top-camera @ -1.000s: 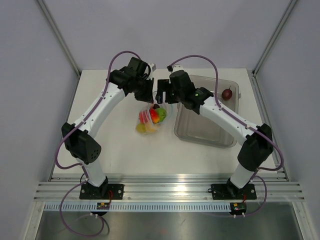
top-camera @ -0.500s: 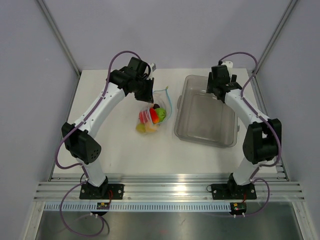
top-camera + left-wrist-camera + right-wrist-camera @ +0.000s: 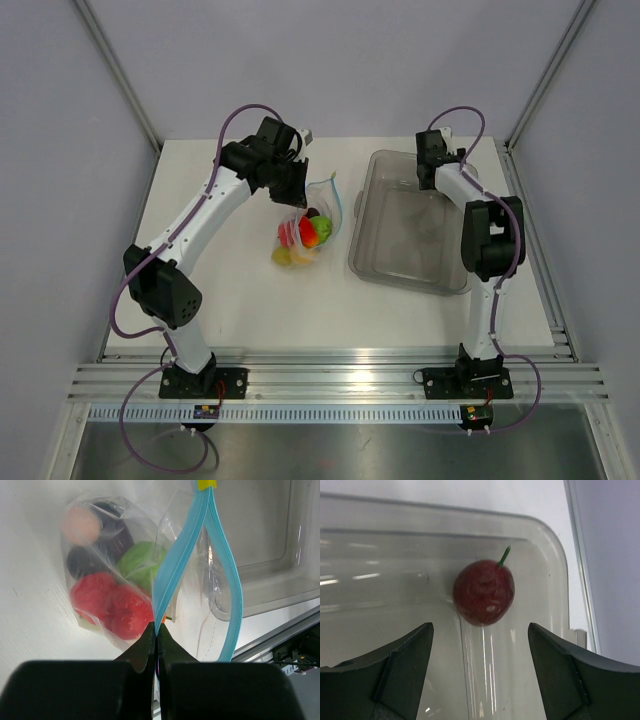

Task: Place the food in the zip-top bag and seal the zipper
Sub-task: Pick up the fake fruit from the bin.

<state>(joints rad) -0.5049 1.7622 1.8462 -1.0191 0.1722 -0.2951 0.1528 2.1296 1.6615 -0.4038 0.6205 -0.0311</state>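
Observation:
The clear zip-top bag (image 3: 312, 222) lies on the table with red, green, yellow and dark food (image 3: 310, 232) inside it. In the left wrist view the bag (image 3: 115, 575) shows red, green, dark purple and pink pieces. My left gripper (image 3: 297, 190) is shut on one side of the light-blue zipper (image 3: 175, 565) at the bag's mouth, which gapes open. My right gripper (image 3: 432, 172) is open over the far end of the grey bin. A dark red fruit with a green stem (image 3: 483, 592) lies in the bin's corner just ahead of its fingers (image 3: 405, 665), untouched.
The grey translucent bin (image 3: 400, 272) stands right of the bag; its rounded corner rim (image 3: 552, 545) lies near the table's right edge. Metal frame posts stand at the back corners, and a rail runs along the near edge.
My right gripper has left the bag's mouth and swung right to the bin's far end, its arm folding back over the bin. The left gripper and bag have stayed put.

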